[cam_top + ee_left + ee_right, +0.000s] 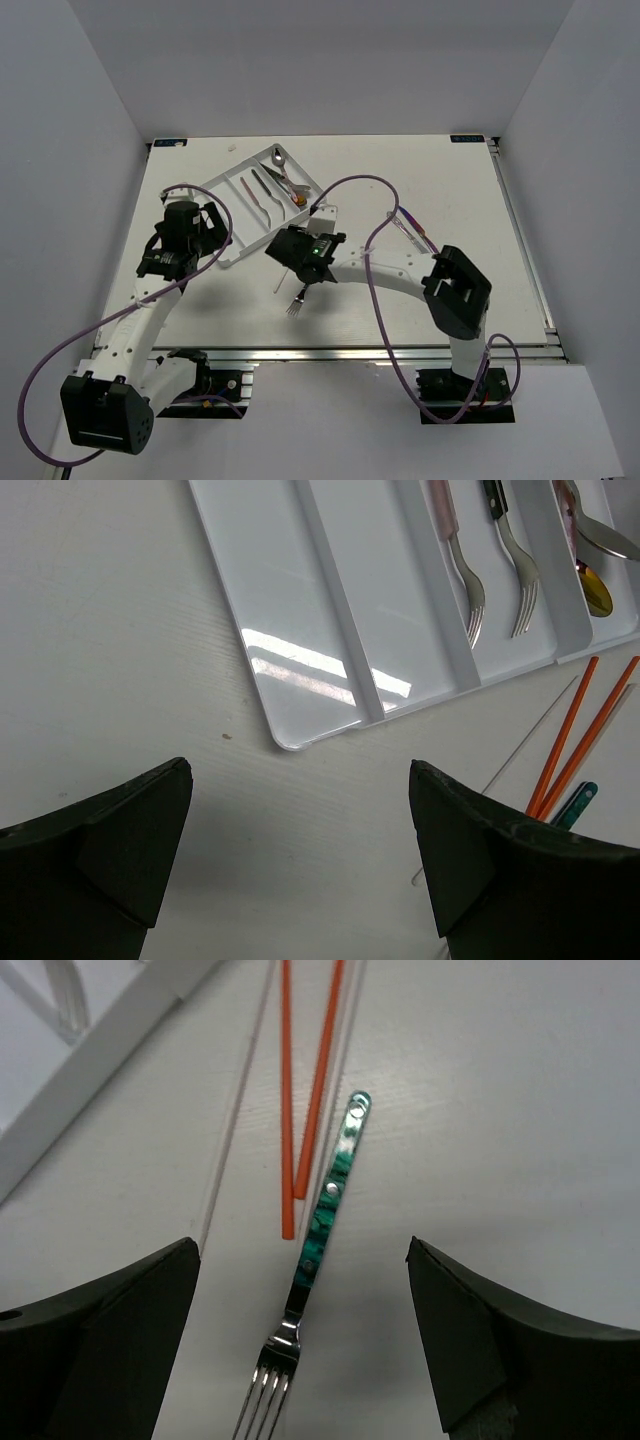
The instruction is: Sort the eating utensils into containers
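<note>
With my right pincer (300, 1360) spread wide and empty over the teal fork (318, 1222), which lies on the bench (520, 1110) just beside the orange chopsticks (288, 1110) outside the tray (90, 1070), I should centre on its handle, descend straight and avoid snagging the chopsticks.

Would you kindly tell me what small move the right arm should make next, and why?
Probably lower the right gripper and close on the teal-handled metal fork: it lies loose on the white table between the open jaws, beside two thin orange chopsticks.
</note>
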`<state>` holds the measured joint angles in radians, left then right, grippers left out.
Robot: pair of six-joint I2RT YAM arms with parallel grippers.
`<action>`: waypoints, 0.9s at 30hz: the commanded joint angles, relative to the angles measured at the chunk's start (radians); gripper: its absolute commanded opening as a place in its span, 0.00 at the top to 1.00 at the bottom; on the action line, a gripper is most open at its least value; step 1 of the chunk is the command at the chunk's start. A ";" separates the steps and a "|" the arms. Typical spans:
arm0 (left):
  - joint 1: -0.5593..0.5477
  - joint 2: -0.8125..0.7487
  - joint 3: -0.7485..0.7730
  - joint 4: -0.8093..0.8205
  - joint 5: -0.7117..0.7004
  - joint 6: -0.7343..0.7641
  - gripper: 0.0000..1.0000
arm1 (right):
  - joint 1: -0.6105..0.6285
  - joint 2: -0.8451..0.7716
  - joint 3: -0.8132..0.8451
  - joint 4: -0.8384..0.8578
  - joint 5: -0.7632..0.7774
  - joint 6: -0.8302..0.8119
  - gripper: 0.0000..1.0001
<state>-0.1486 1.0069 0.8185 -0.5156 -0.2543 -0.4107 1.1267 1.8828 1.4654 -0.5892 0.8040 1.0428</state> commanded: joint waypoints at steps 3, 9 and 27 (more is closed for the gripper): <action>-0.009 -0.025 0.015 0.005 -0.002 0.003 0.02 | 0.027 0.071 0.139 -0.393 0.060 0.411 0.11; -0.039 -0.033 0.015 0.002 -0.016 0.003 0.02 | 0.031 0.130 0.111 -0.268 -0.023 0.381 0.29; -0.068 -0.039 0.016 -0.001 -0.013 0.006 0.02 | 0.018 0.257 0.144 -0.232 -0.049 0.376 0.47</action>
<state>-0.2089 0.9928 0.8185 -0.5163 -0.2577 -0.4107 1.1519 2.1181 1.5822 -0.8268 0.7437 1.3842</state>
